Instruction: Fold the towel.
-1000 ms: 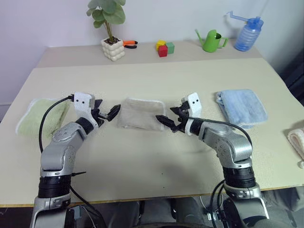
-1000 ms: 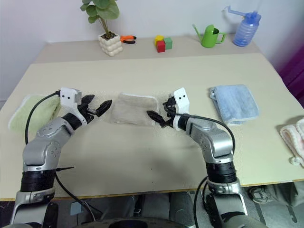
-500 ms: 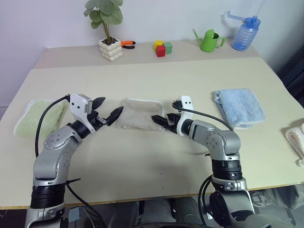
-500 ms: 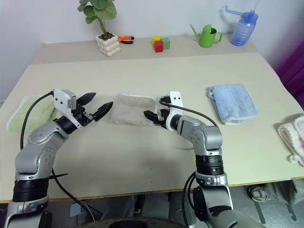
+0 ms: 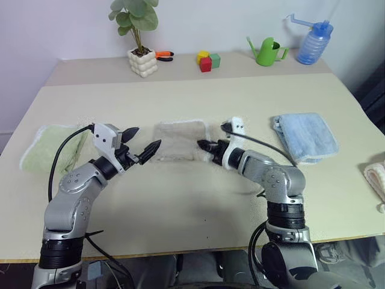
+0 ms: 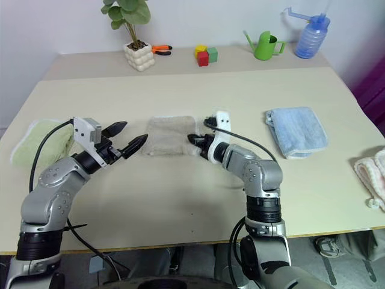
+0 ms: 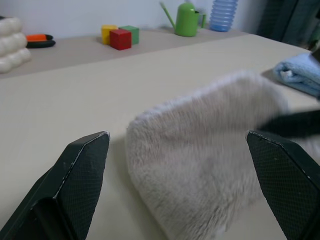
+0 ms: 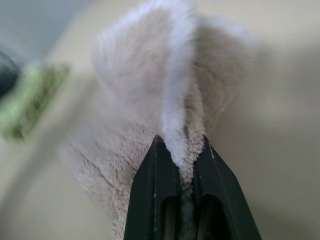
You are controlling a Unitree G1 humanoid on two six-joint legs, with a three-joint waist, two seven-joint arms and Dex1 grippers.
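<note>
Right gripper clamped on the towel edge, towel already folded.
Left gripper wide open and empty just beside the towel's other edge at mid-table; next, probably letting go of the pinched edge.

Head stereo pair: both eyes look forward and down over the table from above its near edge, wide framing, whole top in frame out to the potted plant at the far edge. Right eye sits slightly to the side, so the plant lands a bit further left there.

Left wrist cam: low, nearly level with the tabletop, very close to the towel, facing across it toward the far edge. Shares the colored blocks and green watering can with the head views.

Right wrist cam: tight on the towel edge, angled down. Shares the pale green towel with the head views.
</note>
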